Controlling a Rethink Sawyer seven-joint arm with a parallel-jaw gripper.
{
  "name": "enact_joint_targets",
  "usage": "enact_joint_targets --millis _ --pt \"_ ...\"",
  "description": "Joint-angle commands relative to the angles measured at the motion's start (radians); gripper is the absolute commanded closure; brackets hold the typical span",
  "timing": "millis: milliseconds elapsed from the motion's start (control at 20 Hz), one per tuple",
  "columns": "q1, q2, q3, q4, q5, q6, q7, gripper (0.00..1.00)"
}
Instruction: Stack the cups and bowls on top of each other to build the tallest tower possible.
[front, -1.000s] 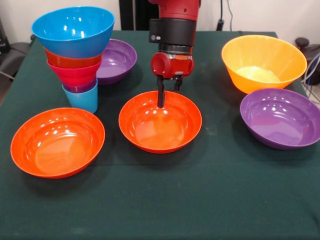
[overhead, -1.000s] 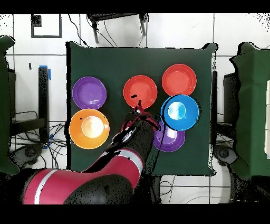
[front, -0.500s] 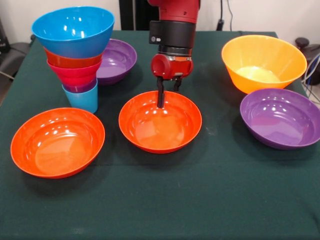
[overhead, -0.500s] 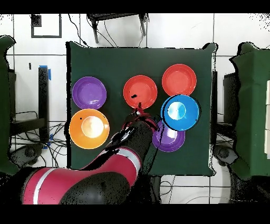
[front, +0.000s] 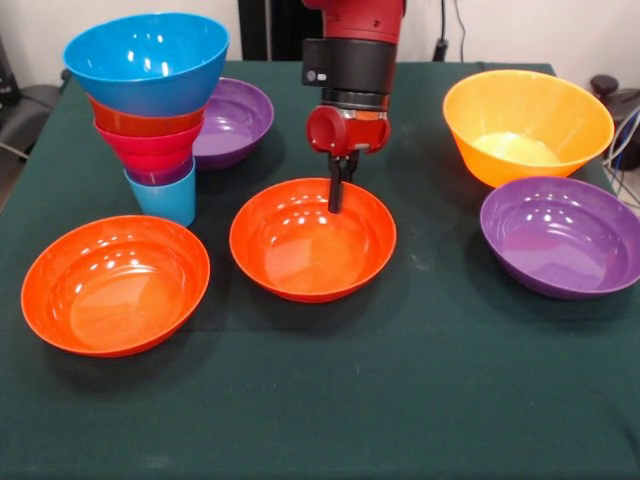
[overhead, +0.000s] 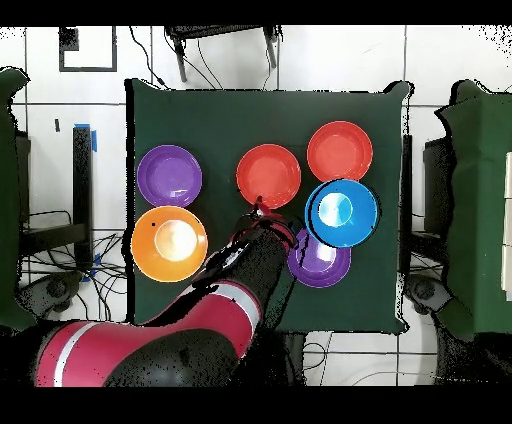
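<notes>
While the red arm comes down over the middle of the table, its tool has its dark fingers pinched together on the far rim of the middle orange-red bowl, gripping it; that bowl looks to rest on the green cloth. A second orange-red bowl lies empty toward the front view's left, apart from the first. Behind that one stands the tower: a light blue cup at the bottom, then a purple edge, a pink bowl, an orange one, and a medium blue bowl widest on top. Just behind the tower, partly hidden by it, sits a wide purple bowl. On the front view's right, the large yellow-orange bowl sits toward the far edge, with another wide purple bowl just in front of it. From overhead, the gripped bowl lies between the purple bowl and the other orange-red bowl
</notes>
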Motion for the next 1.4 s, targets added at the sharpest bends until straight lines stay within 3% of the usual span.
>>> enact_joint_targets --millis 50,150,550,900,1400 --pt "0.012 0.032 0.056 -0.037 0.031 0.019 0.069 1.00" --pt "0.003 0.027 0.072 -0.036 0.001 0.014 0.064 1.00" --pt "0.060 0.078 -0.009 -0.038 0.079 -0.059 0.047 1.00" --pt "0.066 0.049 0.025 -0.010 0.048 -0.020 0.082 1.00" --pt "0.064 0.056 0.077 0.030 0.069 -0.046 0.128 1.00"
